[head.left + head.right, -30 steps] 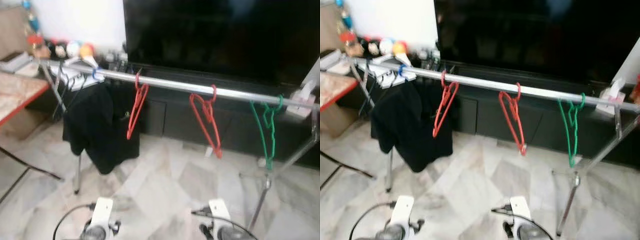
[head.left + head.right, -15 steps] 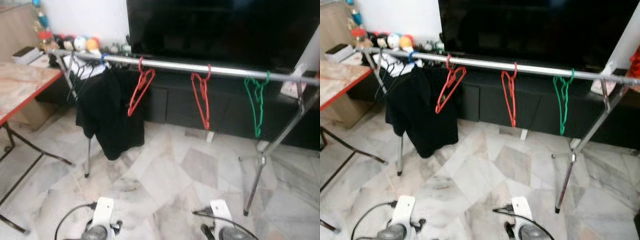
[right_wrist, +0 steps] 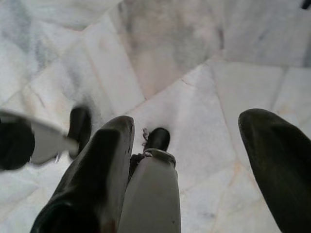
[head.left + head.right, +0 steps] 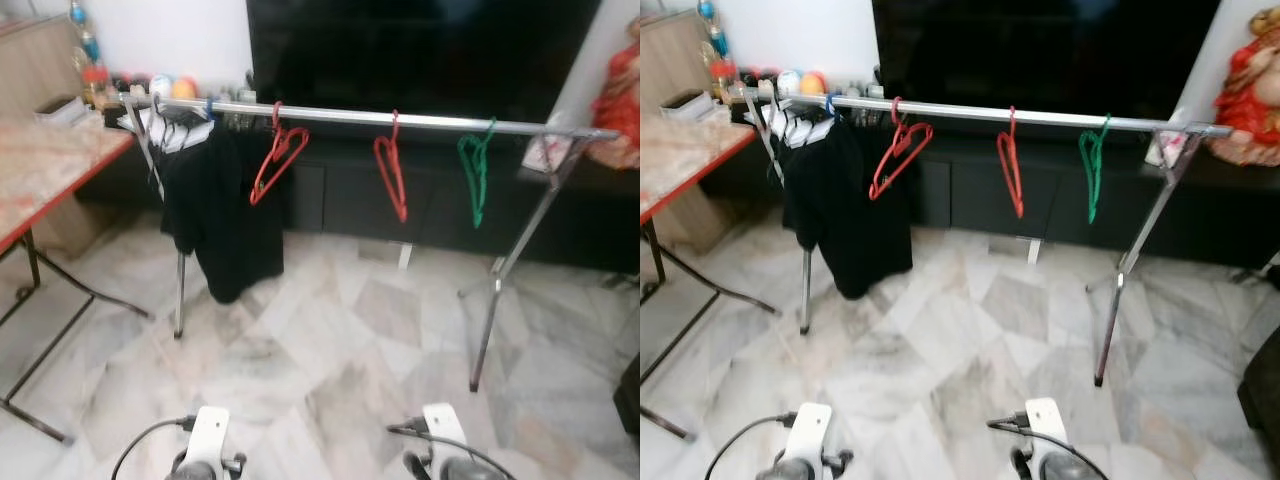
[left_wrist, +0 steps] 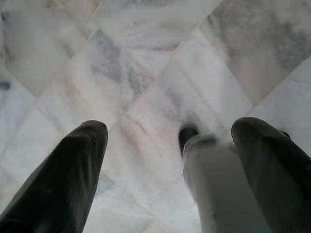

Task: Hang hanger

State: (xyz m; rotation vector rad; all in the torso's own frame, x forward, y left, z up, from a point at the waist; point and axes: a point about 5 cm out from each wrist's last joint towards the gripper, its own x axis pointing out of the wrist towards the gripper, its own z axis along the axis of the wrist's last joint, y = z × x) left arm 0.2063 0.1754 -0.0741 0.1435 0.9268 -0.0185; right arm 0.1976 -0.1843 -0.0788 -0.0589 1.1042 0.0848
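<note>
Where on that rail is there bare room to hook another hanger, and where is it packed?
The rail is bare between the two red hangers, and again from the green hanger to the rail's right end by the stand leg. The left end is crowded: a black garment and bunched hangers.

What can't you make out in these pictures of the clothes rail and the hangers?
- Black garment: it hides whatever hanger carries it, head views.
- White hangers at the rail's left end: bunched and blurred, uncountable.
- Small items on the cabinet: too small to identify.
- Table: cut off by the left edge.
- Figurine: cut off by the right edge.
</note>
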